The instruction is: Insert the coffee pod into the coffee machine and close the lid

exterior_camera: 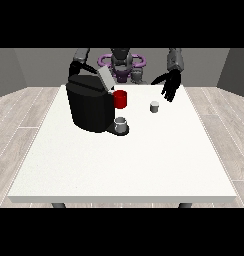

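A black coffee machine [90, 106] stands on the left half of the white table [124, 165]. Its grey lid [105, 78] is tilted up and open. The small pale coffee pod [154, 106] stands on the table to the machine's right. Just behind and right of the pod, the hand at the view's right [170, 87] hangs above the table, with relaxed fingers pointing down and nothing in it. The arm at the view's left [78, 64] reaches down behind the machine's top. Its hand merges with the black body and is hard to make out.
A red cup [120, 99] sits right next to the machine below the lid. A grey cup [121, 125] stands on the machine's front tray. The table's far edge runs just behind the machine and the hands.
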Controlling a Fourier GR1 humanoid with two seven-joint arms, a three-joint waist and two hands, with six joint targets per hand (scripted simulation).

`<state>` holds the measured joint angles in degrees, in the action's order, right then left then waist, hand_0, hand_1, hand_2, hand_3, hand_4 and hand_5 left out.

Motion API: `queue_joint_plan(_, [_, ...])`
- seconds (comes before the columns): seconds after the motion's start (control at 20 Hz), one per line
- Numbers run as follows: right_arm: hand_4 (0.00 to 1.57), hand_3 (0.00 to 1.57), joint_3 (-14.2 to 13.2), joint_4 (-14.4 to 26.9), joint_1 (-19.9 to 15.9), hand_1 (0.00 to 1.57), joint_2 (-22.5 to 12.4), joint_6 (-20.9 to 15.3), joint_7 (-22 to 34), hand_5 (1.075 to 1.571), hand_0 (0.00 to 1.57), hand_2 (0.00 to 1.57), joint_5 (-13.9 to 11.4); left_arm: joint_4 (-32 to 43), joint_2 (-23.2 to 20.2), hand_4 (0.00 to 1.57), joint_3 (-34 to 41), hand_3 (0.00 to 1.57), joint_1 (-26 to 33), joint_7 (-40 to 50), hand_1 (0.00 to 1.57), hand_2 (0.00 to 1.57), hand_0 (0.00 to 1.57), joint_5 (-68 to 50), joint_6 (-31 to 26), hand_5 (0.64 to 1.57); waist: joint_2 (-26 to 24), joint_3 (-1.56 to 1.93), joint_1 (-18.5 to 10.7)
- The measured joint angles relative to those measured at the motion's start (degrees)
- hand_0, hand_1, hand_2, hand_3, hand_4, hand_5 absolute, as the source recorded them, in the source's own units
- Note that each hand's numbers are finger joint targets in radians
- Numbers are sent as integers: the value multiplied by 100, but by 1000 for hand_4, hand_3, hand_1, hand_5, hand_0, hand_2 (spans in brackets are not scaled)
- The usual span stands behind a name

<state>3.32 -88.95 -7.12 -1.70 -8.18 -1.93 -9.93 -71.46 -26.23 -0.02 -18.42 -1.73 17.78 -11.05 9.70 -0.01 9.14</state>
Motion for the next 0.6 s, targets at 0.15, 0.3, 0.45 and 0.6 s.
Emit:
queue_joint_plan(0.15, [0, 0, 71, -27, -107, 0, 47, -80, 175, 1571, 0, 0, -105, 512, -15, 0, -20, 0, -208, -184, 0, 0, 0, 228, 16, 1571, 142, 0, 53])
queue_joint_plan(0.3, [0, 0, 11, 100, -231, 0, 30, -104, 249, 1571, 0, 0, -139, 918, -34, 0, -49, 0, -430, -332, 0, 0, 0, 462, 36, 1571, 248, -1, 30])
queue_joint_plan(0.45, [0, 0, -108, 324, -361, 0, 21, -5, 329, 1571, 0, 0, 6, 1115, 123, 0, -186, 247, -613, -190, 261, 589, 261, 753, 152, 1571, 207, 1, -26])
queue_joint_plan(0.6, [0, 0, -107, 463, -472, 0, 81, -58, 401, 1571, 0, 0, 35, 1390, 286, 0, -276, 665, -758, -341, 946, 967, 946, 1069, 456, 1571, 231, 0, -75])
